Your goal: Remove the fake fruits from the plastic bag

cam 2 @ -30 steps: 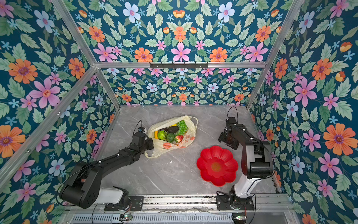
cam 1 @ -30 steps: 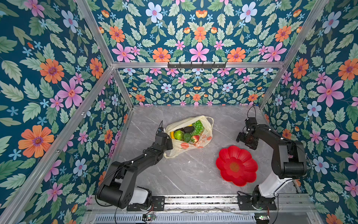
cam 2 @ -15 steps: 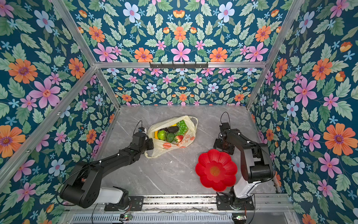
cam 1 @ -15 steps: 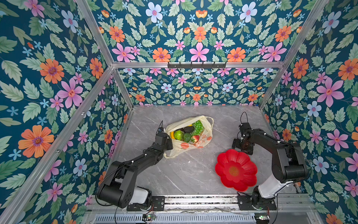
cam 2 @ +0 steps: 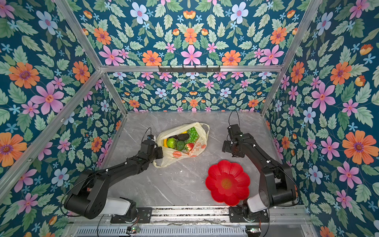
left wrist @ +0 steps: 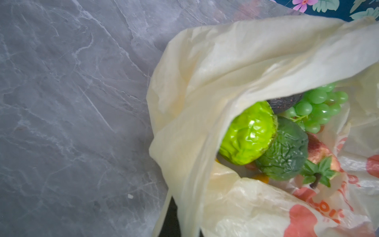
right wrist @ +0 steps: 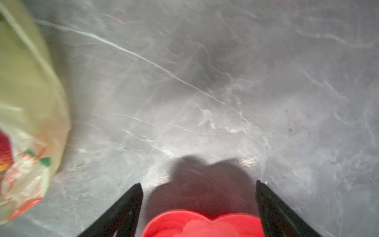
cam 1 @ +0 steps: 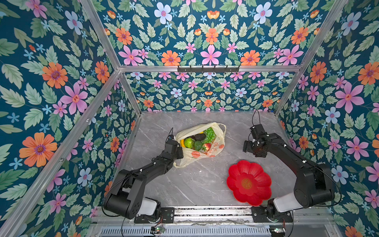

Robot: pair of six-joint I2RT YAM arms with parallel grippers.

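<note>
Both top views show the left pincer shut on the edge of the thin cream-yellow plastic bag. Small plastic fake fruits sit inside the bag, just beside that pincer. The right pincer is wide open and empty above the grey marble desk, near the red flower-shaped plastic dish.

Left tool shut, apparently pinching plastic bag; right tool wide open.
</note>
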